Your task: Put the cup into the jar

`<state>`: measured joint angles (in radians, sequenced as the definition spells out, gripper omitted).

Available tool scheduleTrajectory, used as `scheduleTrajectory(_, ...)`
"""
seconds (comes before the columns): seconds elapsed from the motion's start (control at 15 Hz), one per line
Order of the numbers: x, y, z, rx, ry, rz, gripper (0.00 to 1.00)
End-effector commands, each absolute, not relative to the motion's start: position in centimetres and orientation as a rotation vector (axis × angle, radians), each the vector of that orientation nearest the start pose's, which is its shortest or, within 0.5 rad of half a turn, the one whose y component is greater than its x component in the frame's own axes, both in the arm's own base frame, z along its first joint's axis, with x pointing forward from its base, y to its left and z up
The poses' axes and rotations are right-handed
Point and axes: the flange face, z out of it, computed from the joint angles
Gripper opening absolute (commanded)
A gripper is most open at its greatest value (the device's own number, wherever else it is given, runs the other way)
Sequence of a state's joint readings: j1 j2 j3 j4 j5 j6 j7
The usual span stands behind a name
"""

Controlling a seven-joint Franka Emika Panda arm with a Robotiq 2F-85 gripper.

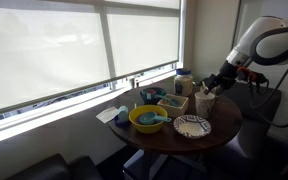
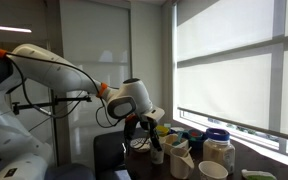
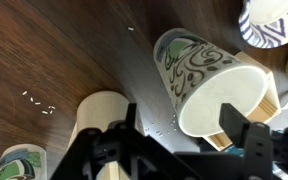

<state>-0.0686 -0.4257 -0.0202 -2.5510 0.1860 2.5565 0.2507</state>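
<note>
The plain cream-white cup [image 3: 97, 118] stands on the dark wooden table, just left of my left finger in the wrist view. My gripper [image 3: 182, 122] is open and empty. A green-and-black patterned paper cup [image 3: 199, 70] lies between the jaws, close to the right finger. In both exterior views the gripper [image 1: 211, 87] [image 2: 144, 133] hovers just above the cups at the table's edge. The grey jar with blue on its upper part [image 1: 184, 81] [image 2: 220, 150] stands behind them. It is out of the wrist view.
A yellow bowl [image 1: 147, 119], a patterned plate [image 1: 192, 126] [image 3: 274, 22] and a square tan box [image 1: 173, 102] crowd the round table [image 1: 184, 140]. Another patterned cup [image 3: 14, 165] stands nearby. A small white mug [image 2: 212, 171] sits in front of the jar. A window runs behind.
</note>
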Motion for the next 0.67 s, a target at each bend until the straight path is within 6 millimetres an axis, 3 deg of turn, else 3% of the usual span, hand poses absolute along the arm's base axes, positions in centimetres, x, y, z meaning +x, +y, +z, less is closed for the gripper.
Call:
scheduleTrajectory(0.0, 44.7, -3.8, 44.9, -2.798, 0.682, -0.653, 0.53)
scheduleTrajectory(0.47, 43.8, -3.6, 45.6, -2.832, 0.614, -0.578, 0.04)
scheduleTrajectory(0.6, 43.0, -4.1, 46.4, -2.841, 0.578, -0.566, 0.0)
